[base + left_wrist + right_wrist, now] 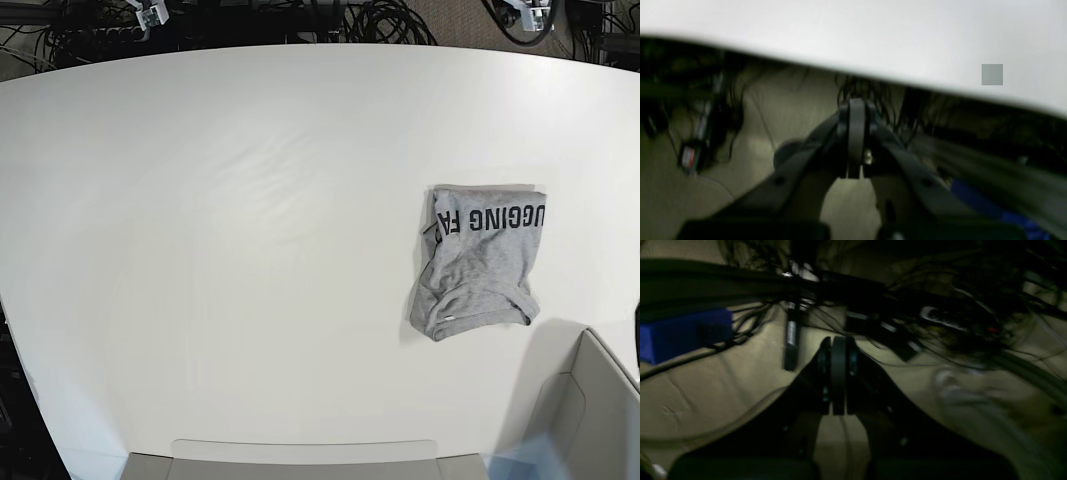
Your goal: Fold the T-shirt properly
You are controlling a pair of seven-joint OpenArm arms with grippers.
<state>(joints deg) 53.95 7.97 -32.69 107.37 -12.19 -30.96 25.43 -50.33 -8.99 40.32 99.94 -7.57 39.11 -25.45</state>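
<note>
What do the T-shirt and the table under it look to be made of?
T-shirt: soft knit, likely cotton; heathered grey, matte, rumpled folds, black printed lettering. Table: smooth white surface, probably laminate or painted board; faint sheen, no grain visible.

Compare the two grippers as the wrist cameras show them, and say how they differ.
1. The left gripper hangs beside the white table, whose edge fills the top of its view; the right gripper sees no table, only the floor, a blue box, bars and dark cables.
2. The left gripper's view is brighter; the right gripper's is dim.
Shared: both have their jaws shut and empty, over the beige floor, away from the T-shirt.
</note>
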